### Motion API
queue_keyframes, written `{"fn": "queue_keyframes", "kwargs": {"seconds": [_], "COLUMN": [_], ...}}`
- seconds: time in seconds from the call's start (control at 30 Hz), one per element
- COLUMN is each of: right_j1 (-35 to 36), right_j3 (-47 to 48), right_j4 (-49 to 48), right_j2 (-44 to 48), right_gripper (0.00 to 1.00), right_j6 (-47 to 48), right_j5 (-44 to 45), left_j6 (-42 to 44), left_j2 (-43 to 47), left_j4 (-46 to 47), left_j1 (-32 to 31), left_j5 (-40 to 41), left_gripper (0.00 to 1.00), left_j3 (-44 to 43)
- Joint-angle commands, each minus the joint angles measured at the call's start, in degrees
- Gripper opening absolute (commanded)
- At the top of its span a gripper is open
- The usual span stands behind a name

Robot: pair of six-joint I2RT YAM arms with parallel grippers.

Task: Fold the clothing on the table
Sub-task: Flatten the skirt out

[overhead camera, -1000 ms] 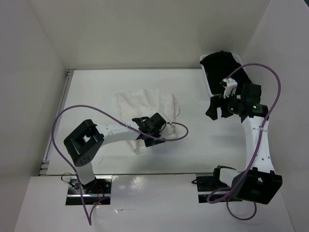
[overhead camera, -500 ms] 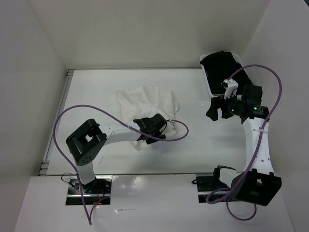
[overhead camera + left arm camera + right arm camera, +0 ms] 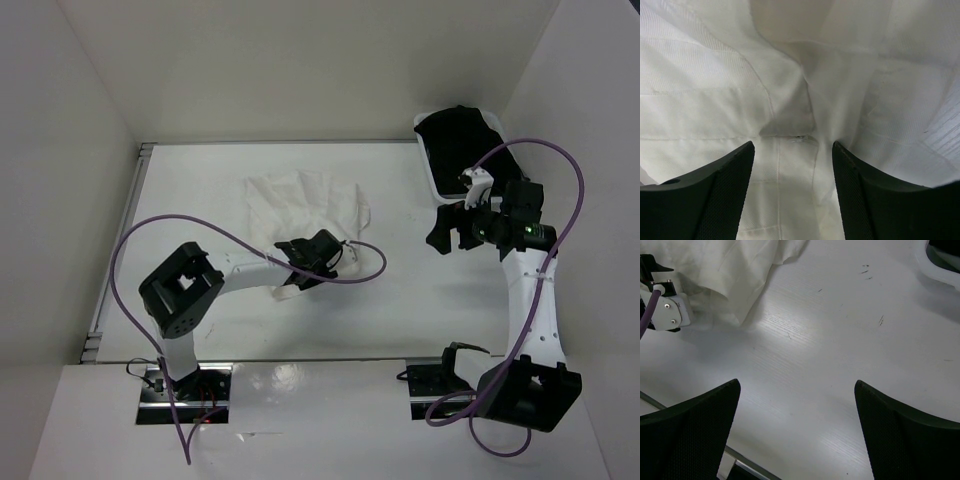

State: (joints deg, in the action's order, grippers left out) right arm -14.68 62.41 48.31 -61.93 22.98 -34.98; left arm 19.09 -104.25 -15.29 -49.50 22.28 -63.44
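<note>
White pleated skirt (image 3: 305, 205): thin, limp and light. It will likely sag and slide, so pinch a seam or hem edge rather than flat cloth. It lies crumpled on the surface (image 3: 420, 300), centre-left of the overhead view.

Left pincer (image 3: 791, 150): jaws apart, straddling a raised seam fold, nothing clamped.

Right pincer (image 3: 797, 385): wide open over bare surface, skirt edge at upper left of its view.
</note>
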Motion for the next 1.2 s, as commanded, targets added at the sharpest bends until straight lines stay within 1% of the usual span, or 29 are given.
{"fn": "queue_keyframes", "kwargs": {"seconds": [0.0,0.07,0.1,0.23,0.3,0.37,0.47,0.5,0.57,0.6,0.7,0.73,0.83,0.9,1.07,1.17], "right_j1": [-0.44,-0.44,-0.44,-0.44,-0.44,-0.44,-0.96,-0.97,-0.97,-0.97,-0.97,-0.97,-0.97,-0.97,-0.97,-0.97], "right_j3": [-0.19,-0.19,-0.19,-0.19,-0.19,-0.19,-0.19,-0.19,-0.19,-0.19,-0.19,-0.19,-0.19,-0.19,-0.19,-0.19], "right_j4": [-0.59,-0.59,-0.59,-0.59,-0.59,-0.59,-0.59,-0.59,-0.59,-0.59,-0.59,-0.59,-0.06,-0.06,-0.06,-0.06], "right_j2": [1.29,1.29,1.29,1.29,1.29,1.29,1.29,1.29,1.29,1.29,1.81,1.81,2.34,2.34,3.39,3.4], "right_gripper": [0.99,0.99,0.99,0.99,0.99,0.99,0.99,0.99,0.99,0.99,0.99,0.99,0.99,0.99,0.99,0.99], "right_j6": [-0.31,-0.31,-0.31,-0.31,-0.31,-0.31,-0.31,-0.31,-0.31,-0.31,-0.31,-0.31,-0.31,-0.31,-0.31,-0.31], "right_j5": [-1.4,-1.4,-1.4,-1.93,-1.93,-1.93,-2.46,-2.46,-2.99,-2.99,-2.99,-2.99,-2.99,-2.99,-2.99,-2.99], "left_j6": [-0.99,-0.99,-0.99,-0.99,-0.99,-0.99,-1.51,-1.51,-1.51,-1.51,-1.51,-1.51,-1.51,-0.99,-0.37,-0.37], "left_j2": [-2.19,-2.19,-2.19,-2.19,-2.71,-2.72,-2.72,-2.72,-2.72,-2.72,-2.72,-2.72,-2.72,-1.58,-0.52,-0.52], "left_j4": [-1.59,-1.59,-1.59,-1.59,-1.59,-1.59,-1.06,-1.06,-1.06,-1.06,-1.06,-1.06,-1.67,-2.2,-3.43,-3.43], "left_j1": [0.45,0.45,0.45,0.45,0.45,0.45,0.45,0.45,0.45,0.97,0.98,0.98,0.98,1.59,2.82,3.35], "left_j5": [1.1,1.71,1.71,1.71,2.24,2.24,2.94,2.94,2.94,3.46,3.47,3.47,4.79,5.4,6.54,6.54], "left_gripper": [0.7,0.66,0.6,0.53,0.48,0.41,0.27,0.27,0.22,0.18,0.12,0.09,0.02,0.0,0.0,0.0], "left_j3": [-1.07,-1.07,-1.07,-1.07,-1.07,-1.07,-0.54,-0.54,-0.54,-0.54,-0.54,-0.54,-1.69,-2.48,-5.28,-5.29]}}
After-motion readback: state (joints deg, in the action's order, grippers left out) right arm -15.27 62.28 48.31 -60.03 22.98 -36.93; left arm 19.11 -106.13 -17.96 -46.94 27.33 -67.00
